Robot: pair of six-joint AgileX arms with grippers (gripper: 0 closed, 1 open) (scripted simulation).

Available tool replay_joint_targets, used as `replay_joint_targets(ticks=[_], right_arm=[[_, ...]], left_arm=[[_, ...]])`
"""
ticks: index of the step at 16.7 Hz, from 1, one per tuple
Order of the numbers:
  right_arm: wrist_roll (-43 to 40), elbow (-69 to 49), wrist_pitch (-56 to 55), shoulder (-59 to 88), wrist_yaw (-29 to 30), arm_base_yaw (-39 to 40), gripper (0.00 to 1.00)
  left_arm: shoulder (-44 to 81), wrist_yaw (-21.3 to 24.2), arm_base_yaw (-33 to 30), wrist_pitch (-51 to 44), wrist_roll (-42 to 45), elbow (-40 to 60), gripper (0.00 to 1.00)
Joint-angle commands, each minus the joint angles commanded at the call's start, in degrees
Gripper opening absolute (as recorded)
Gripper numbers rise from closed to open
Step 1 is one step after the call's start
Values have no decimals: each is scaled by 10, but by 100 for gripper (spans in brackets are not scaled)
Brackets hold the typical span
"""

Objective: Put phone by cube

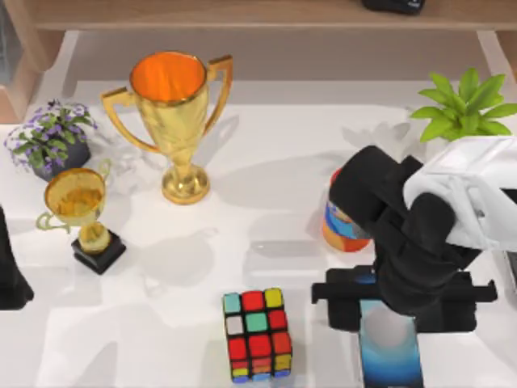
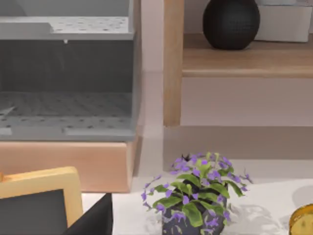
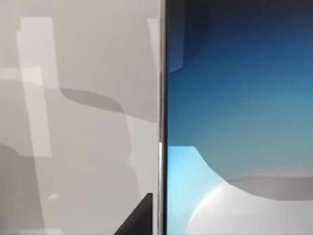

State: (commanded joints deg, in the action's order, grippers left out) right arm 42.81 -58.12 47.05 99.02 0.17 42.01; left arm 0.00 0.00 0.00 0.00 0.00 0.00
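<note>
The cube, black-framed with coloured stickers, sits near the table's front edge, left of centre-right. The phone, thin with a blue-to-white screen, hangs above the table to the cube's right, a gap between them. My right gripper is over the phone's far end and shut on it. In the right wrist view the phone's screen is very close, with one dark fingertip against its edge. My left gripper is parked at the table's left edge, open, one fingertip showing.
A large gold trophy and a small trophy stand at the left, beside a purple flower pot. An orange-and-blue cylinder stands just behind the right arm. A green plant is at back right. A wooden shelf runs behind.
</note>
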Motion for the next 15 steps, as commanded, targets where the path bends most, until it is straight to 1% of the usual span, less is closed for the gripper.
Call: replay_joint_targets(ticks=[6,15], right_arm=[[-1,11,-6,10,5,0,0],[-1,11,-6,10,5,0,68]], left_arm=[[0,0,0,0,0,0,100],[0,0,0,0,0,0,100]])
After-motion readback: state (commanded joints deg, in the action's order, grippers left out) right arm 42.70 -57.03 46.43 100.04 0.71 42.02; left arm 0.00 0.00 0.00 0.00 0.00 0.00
